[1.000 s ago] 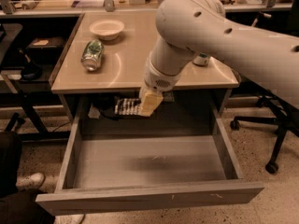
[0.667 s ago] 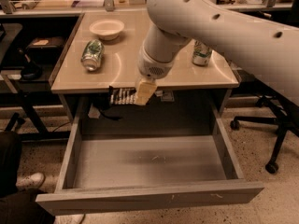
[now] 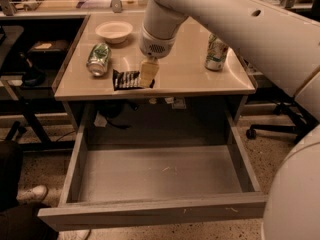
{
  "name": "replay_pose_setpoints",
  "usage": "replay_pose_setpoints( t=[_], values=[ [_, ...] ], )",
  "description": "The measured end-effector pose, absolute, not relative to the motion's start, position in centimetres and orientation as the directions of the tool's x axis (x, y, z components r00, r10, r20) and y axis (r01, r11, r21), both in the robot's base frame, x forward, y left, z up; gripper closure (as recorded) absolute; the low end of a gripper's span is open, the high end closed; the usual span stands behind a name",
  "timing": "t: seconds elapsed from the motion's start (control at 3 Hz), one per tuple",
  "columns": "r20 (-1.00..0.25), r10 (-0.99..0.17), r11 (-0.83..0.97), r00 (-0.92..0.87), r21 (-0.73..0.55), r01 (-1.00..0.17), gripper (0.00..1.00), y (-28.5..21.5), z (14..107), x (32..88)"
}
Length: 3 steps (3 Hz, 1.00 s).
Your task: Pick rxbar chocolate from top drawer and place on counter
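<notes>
Camera view looks down on a thick white arm [image 3: 235, 24] that sweeps in from the upper right of the frame and takes up most of that side. Below it, across the lower half, the top drawer [image 3: 160, 174] stands pulled wide out, with its flat grey floor in plain sight and its front panel along the bottom edge. Above the drawer, in the middle of the frame, lies the glossy beige counter [image 3: 185, 69]. At the right edge, beside the counter, a dark chair base [image 3: 272, 129] sits on the speckled floor.

On the counter's upper left stands a pale bowl [image 3: 114, 31]. Just below it a green-and-white tipped can [image 3: 98, 59] lies on its side, and an upright can [image 3: 216, 51] stands near the counter's right edge.

The rxbar chocolate [image 3: 125, 79], black with pale lines, is over the counter's front strip, left of centre and near the tipped can. Whether it rests on the surface cannot be told. The pincer [image 3: 148, 74] points down from the arm's end, and its pale fingers are closed on the bar's right end.
</notes>
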State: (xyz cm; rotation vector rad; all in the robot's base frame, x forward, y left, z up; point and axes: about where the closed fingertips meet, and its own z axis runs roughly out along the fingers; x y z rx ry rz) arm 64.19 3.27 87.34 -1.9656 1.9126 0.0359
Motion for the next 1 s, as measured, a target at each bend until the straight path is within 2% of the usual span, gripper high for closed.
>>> replay_pose_setpoints(
  t=[1.0],
  values=[
    [-0.292,-0.952,0.167,-0.092,-0.241,-0.956,1.00,-2.3,86.0,71.1]
  ],
)
